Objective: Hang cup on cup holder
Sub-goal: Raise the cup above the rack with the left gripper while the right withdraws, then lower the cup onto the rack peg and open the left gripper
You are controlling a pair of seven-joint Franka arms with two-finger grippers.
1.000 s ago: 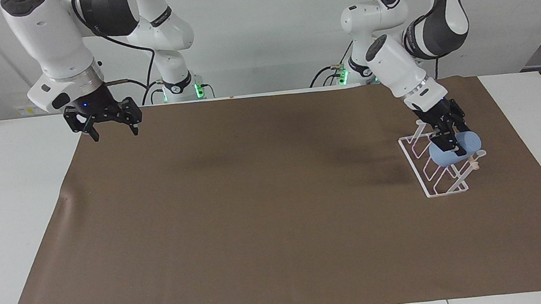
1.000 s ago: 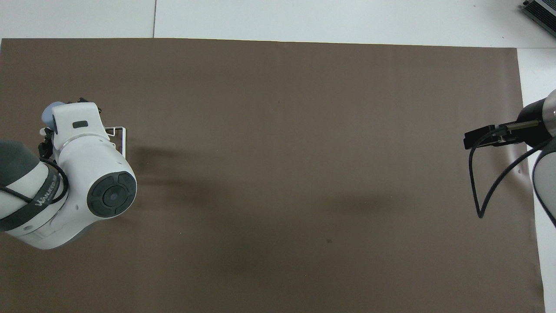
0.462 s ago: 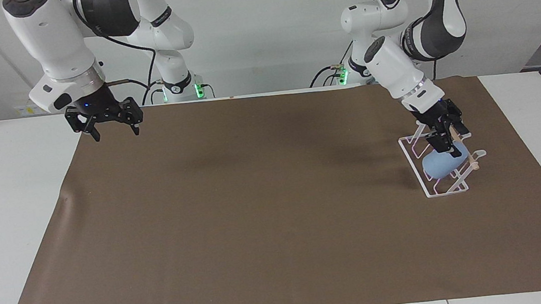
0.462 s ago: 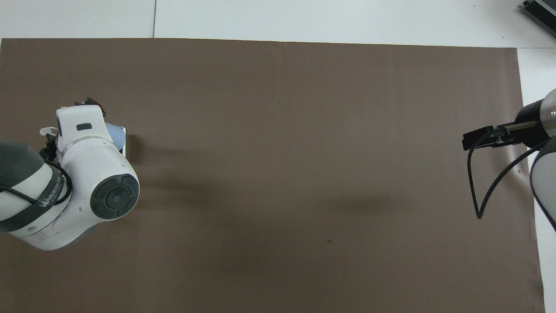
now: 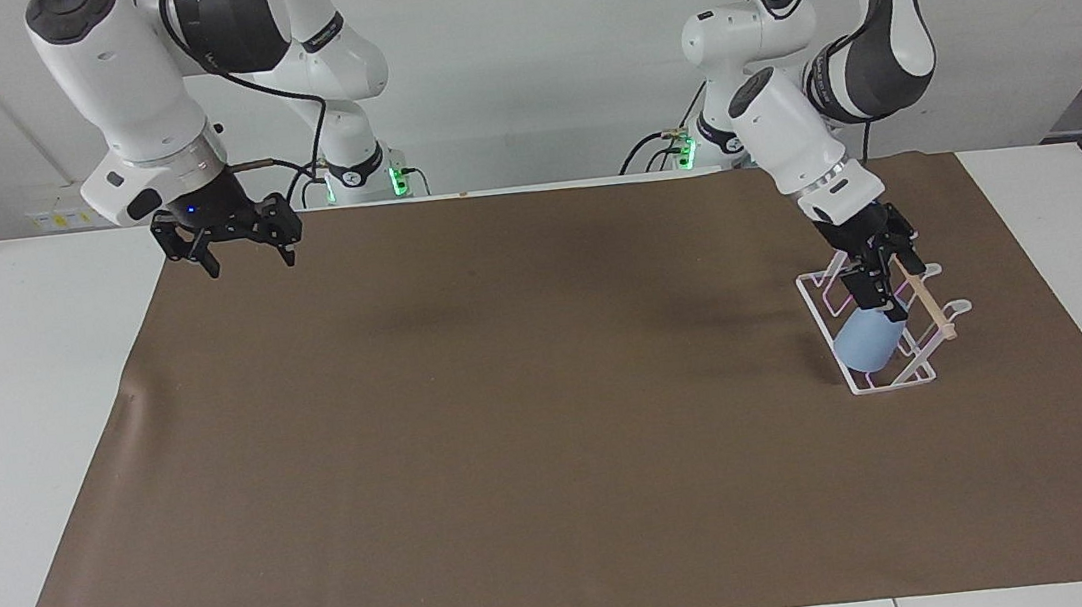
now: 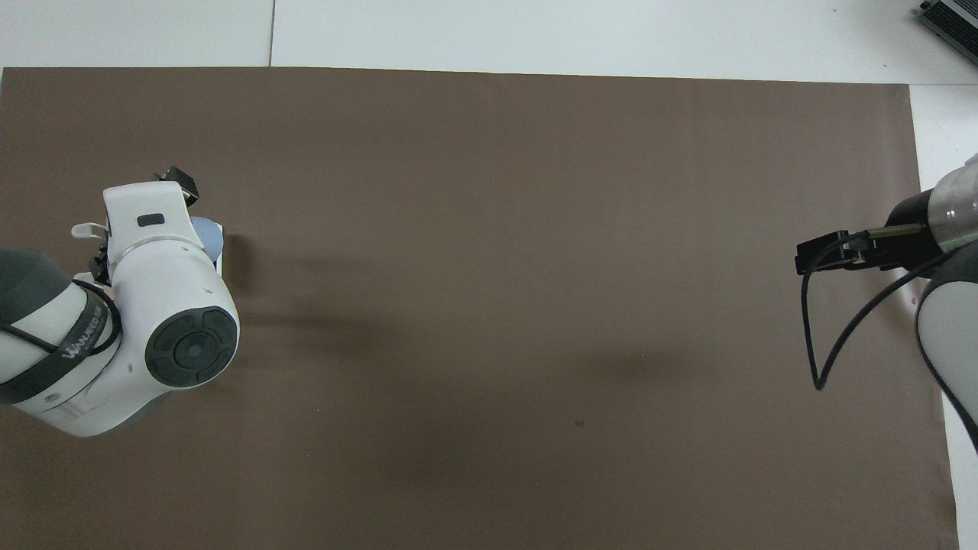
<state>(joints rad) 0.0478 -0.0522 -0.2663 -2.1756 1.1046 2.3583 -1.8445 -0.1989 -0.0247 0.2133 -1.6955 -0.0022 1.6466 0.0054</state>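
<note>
The light blue cup [image 5: 867,341] lies tilted on the slanted prongs of the white wire cup holder [image 5: 813,293], toward the left arm's end of the table. The holder's wooden rod [image 5: 933,308] runs beside the cup. My left gripper [image 5: 878,293] is over the holder, its fingers open at the cup's upper end. In the overhead view the left wrist hides most of this; only a sliver of the cup [image 6: 208,235] and a holder loop [image 6: 84,228] show. My right gripper [image 5: 240,254] is open and empty, waiting above the mat's corner near its base.
A brown mat [image 5: 514,427] covers most of the white table [image 5: 18,399]. The right arm's cable [image 6: 821,344] hangs in a loop over the mat's edge.
My left gripper opened fully, letting go of the cup on the holder's prongs. My right gripper drifted slightly inward.
</note>
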